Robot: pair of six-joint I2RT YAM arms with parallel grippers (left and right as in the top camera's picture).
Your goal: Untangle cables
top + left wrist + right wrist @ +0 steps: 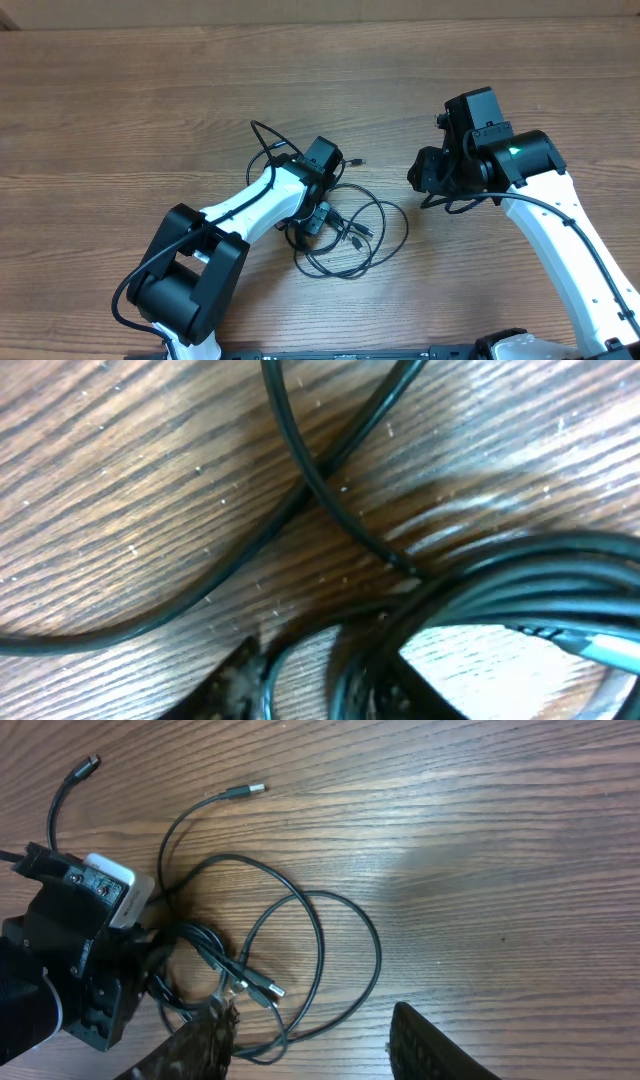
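The cables (352,238) are thin black cords in loose overlapping loops at the table's middle, with plug ends sticking out (358,161). My left gripper (318,218) is down on the left side of the coil. In the left wrist view its fingers (310,685) are apart, with wood showing between them and cords (320,480) running through the gap. My right gripper (425,180) hovers to the right of the coil, open and empty (315,1045). The right wrist view shows the loops (379,952), silvery plugs (268,987) and the left gripper (90,980).
The wooden table (150,100) spreads all around the coil. The left arm (240,205) reaches in from the bottom left, the right arm (560,220) from the bottom right. Two loose cord ends lie away from the coil (245,790), (88,763).
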